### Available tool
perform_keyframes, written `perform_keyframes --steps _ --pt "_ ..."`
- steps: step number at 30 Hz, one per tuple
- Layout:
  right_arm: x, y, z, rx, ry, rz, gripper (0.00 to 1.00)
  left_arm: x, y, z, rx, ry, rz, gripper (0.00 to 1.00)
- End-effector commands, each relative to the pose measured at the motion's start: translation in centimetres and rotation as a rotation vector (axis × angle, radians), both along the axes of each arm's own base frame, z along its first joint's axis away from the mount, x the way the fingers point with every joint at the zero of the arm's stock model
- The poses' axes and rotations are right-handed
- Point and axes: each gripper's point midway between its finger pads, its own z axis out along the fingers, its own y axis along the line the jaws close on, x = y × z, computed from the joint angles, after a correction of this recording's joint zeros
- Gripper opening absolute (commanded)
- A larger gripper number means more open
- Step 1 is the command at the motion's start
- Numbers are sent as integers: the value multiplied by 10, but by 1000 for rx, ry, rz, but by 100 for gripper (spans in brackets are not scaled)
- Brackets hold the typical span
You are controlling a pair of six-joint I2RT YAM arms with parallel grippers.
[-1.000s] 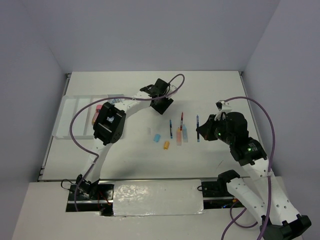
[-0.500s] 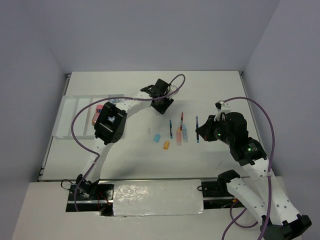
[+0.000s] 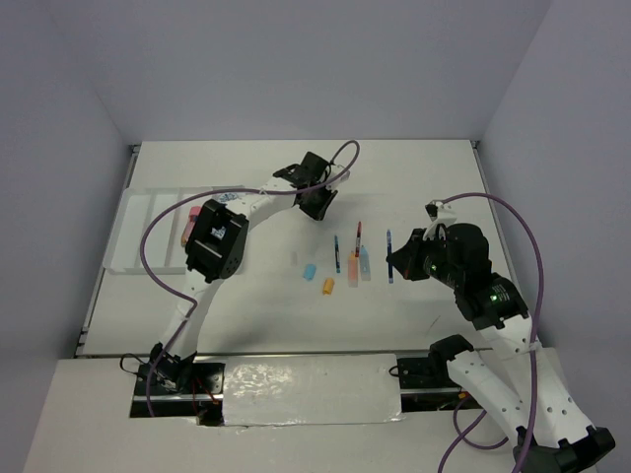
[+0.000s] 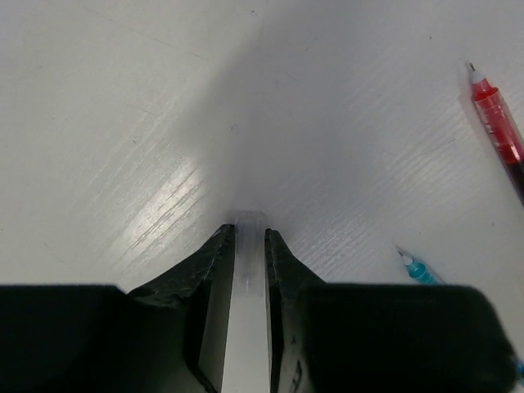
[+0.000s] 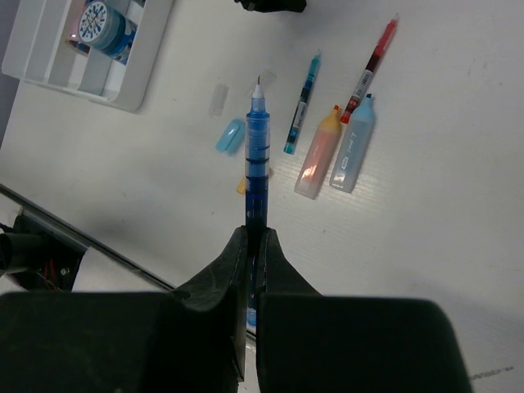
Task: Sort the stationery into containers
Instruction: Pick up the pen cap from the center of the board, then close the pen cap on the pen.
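Reading the left wrist feed first: the left gripper [image 4: 248, 239] has both fingers closing on the sides of a clear piece [image 4: 248, 282], whose end pokes out just past the tips. I log that as not yet grasped. I cannot tell whether the piece is resting on the table [image 4: 123, 123] or held off it. A red pen [image 4: 497, 131] and the tip of a teal pen [image 4: 417, 268] lie off to the right of it.

On the right wrist feed, the right gripper [image 5: 254, 239] is clamped on a blue pen [image 5: 258, 147], with the nib pointing away from the fingers.

On the table beyond it are a light-blue cap [image 5: 230, 135], a second clear piece [image 5: 218, 98], a peach marker [image 5: 318, 155] and a light-blue marker [image 5: 354, 147]. The two markers lie side by side with a narrow gap between them.

From overhead, the white tray [image 3: 133, 232] sits at the left edge of the table, well apart from both grippers. A pink-orange cylinder [image 3: 187, 225] lies in one of its compartments. The right wrist view also shows a blue-white roll [image 5: 100, 24] in the tray.
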Motion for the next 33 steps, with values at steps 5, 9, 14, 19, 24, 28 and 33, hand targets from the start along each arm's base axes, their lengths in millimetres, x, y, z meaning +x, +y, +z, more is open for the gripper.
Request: perform_keyframes --steps 5,9,14,19,24,28,33 --pt "-5 6 20 26 -49 40 2 -22 22 -32 36 174 43 9" --pt "-6 8 21 35 -55 50 2 -21 15 -11 -21 166 77 0" --pt "-4 20 13 67 -33 103 2 -11 -6 79 -226 41 108 0" --pt "-5 36 16 137 -82 178 1 -25 -12 193 -490 -84 184 0" --pt "-15 71 40 292 -188 255 0 -88 -1 271 -802 -125 210 0" --pt "-34 116 42 430 -193 332 0 -142 8 333 -1096 -255 193 0" --pt "-58 158 54 535 -194 333 0 -211 29 363 -1331 -305 166 0"
